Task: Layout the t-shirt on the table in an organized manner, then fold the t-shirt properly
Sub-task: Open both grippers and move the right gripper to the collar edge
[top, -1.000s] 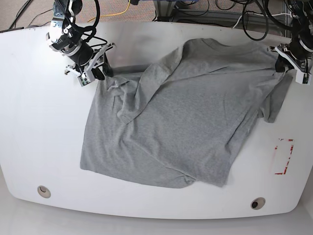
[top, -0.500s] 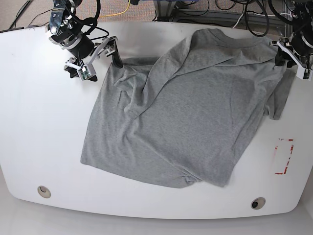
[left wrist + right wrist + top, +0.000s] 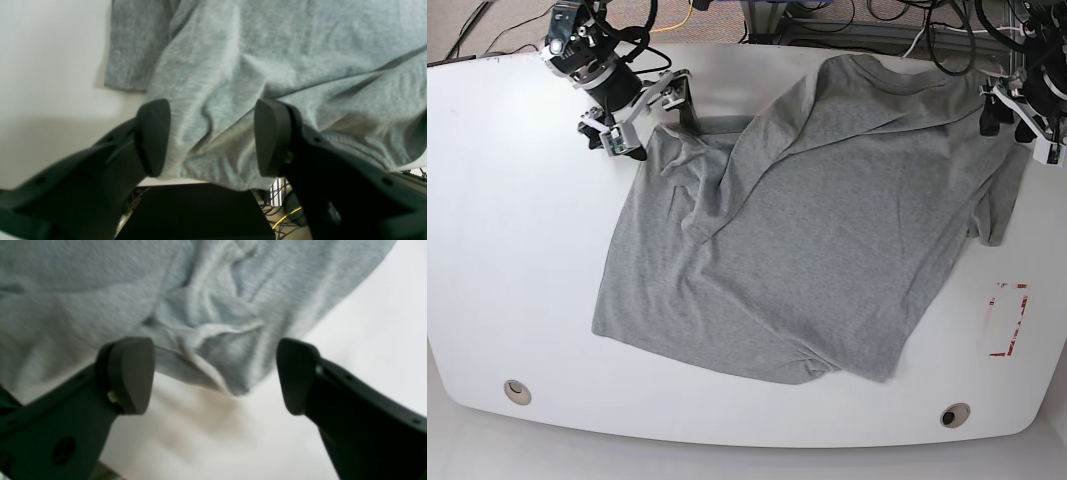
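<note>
The heather-grey t-shirt (image 3: pixel 827 220) lies spread across the white table (image 3: pixel 517 250), collar toward the far edge, with a diagonal fold and wrinkles on its left part. My right gripper (image 3: pixel 659 130) stands open at the shirt's far left corner. In the right wrist view its jaws (image 3: pixel 213 373) are wide apart over a bunched corner of the t-shirt (image 3: pixel 206 333), holding nothing. My left gripper (image 3: pixel 1012 130) is open at the far right shoulder. In the left wrist view its fingers (image 3: pixel 153 136) straddle loose t-shirt fabric (image 3: pixel 213 100) near the table's far edge.
A red tape rectangle (image 3: pixel 1007 320) marks the table at the right, below a sleeve (image 3: pixel 997 210). Two round grommets (image 3: pixel 517 391) (image 3: pixel 954 414) sit near the front edge. Cables (image 3: pixel 677 15) and a dark box (image 3: pixel 193 213) lie beyond the far edge.
Both grippers have opened and let go of the shirt's far corners. The shirt has been drawn toward the far edge, and the right arm has shifted right and back.
</note>
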